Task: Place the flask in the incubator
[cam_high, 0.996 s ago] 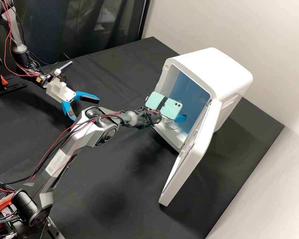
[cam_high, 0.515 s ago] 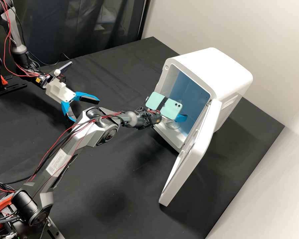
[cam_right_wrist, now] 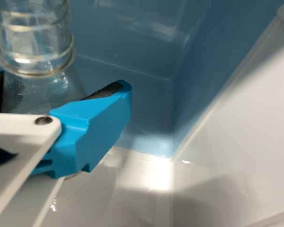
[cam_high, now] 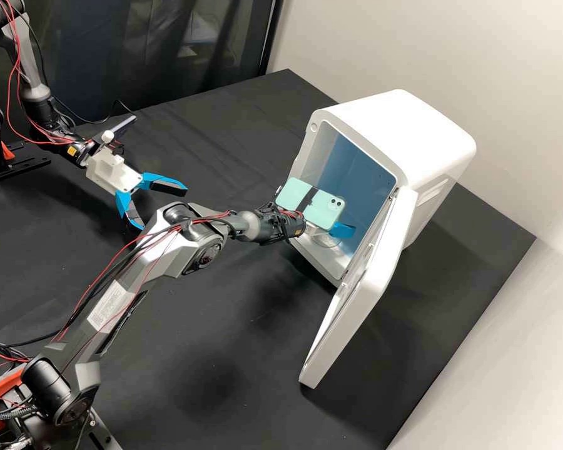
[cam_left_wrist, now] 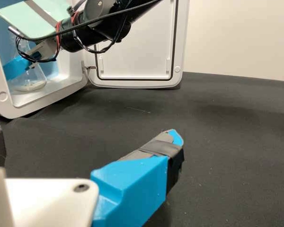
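Black bench (cam_high: 244, 325): right gripper (cam_high: 334, 230) inside the open incubator (cam_high: 419, 144), jaws around the flask (cam_right_wrist: 33, 42) below the neck. Left gripper (cam_high: 161, 204) above bench, jaws released.

Flask (cam_high: 322, 237) mostly hidden behind wrist-mounted phone (cam_high: 309, 208), high view; cropped at edge, right wrist view.

Black cloth-covered bench (cam_high: 244, 350), plain white wall (cam_high: 450, 50), dark curtain (cam_high: 156, 50) behind.

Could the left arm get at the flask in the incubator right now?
Probably not: the right gripper is around the flask and its arm blocks the incubator opening; the left gripper hangs open over the bench.
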Robot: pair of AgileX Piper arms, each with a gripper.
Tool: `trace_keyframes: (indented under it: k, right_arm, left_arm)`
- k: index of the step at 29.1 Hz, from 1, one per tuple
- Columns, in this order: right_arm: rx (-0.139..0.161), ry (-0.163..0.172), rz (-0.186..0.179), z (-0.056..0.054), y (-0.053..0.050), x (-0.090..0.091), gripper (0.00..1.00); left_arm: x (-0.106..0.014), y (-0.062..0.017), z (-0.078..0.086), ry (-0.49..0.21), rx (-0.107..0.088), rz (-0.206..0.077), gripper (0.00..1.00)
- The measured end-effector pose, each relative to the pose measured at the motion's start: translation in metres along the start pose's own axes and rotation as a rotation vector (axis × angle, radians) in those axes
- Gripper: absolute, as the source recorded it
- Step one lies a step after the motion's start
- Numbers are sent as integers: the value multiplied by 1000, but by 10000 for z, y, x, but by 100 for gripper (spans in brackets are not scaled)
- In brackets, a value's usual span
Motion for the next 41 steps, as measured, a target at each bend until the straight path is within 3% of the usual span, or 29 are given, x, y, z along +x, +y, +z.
trace_keyframes:
  k: [11,18,21,27,41]
  right_arm:
    - [-2,-8,-13,38,10,5,100]
    - [19,-11,-9,73,36,10,100]
    - [5,-7,-11,74,37,11,100]
    - [22,-1,-16,68,32,11,100]
    - [24,22,-20,47,28,10,100]
  left_arm:
    - [-1,1,-5,2,0,1,100]
    - [-6,17,-6,3,1,7,100]
    - [-6,18,-9,4,1,7,100]
    - [-9,21,-22,10,-1,9,100]
    - [-9,21,-22,10,-1,9,100]
